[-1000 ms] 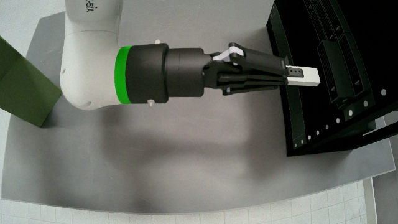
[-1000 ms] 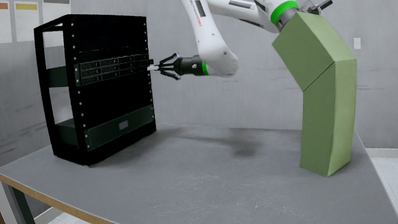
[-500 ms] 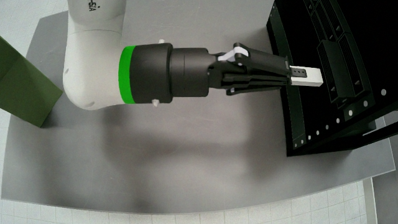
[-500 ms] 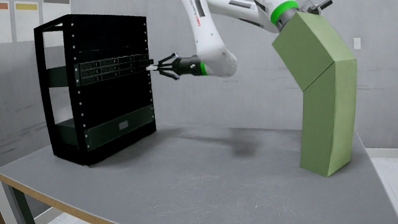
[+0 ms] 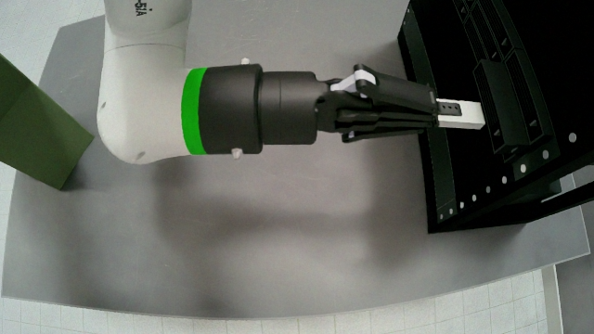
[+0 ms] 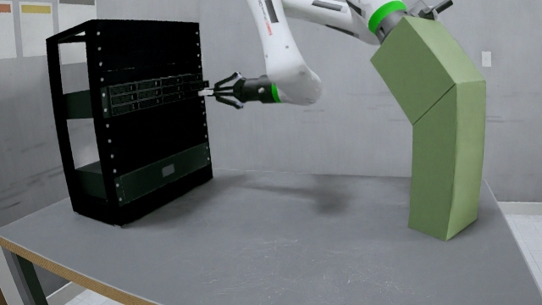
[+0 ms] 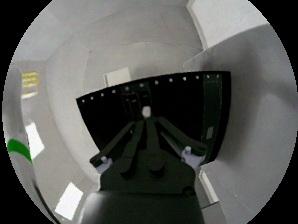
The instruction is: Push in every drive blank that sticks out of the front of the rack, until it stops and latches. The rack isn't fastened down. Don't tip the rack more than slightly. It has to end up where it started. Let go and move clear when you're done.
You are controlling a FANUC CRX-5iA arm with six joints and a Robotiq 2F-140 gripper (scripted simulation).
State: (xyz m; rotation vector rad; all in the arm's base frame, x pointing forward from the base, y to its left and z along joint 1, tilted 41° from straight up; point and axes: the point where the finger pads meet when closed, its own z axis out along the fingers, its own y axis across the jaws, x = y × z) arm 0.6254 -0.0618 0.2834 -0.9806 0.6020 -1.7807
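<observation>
Grey bench [image 5: 288,278] [image 6: 296,263] carries the rack [image 5: 436,186] [image 6: 106,140] [image 7: 182,120]. Claw [image 5: 449,113] [image 6: 210,91] [image 7: 147,111] shut, gripping nothing, probably to make a compact pusher; pale tips just before the protruding drive blank [image 5: 501,107] in the drive bay.

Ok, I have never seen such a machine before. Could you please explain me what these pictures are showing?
One white robot arm ends in a black pincer. One picture looks down from above, one from the side, and one comes from a camera on the arm's wrist. On the grey table stands a black rack with rows of drive fronts; one block sticks out. The pincer is shut, its pale tips pointing at that block, with nothing held between them.
</observation>
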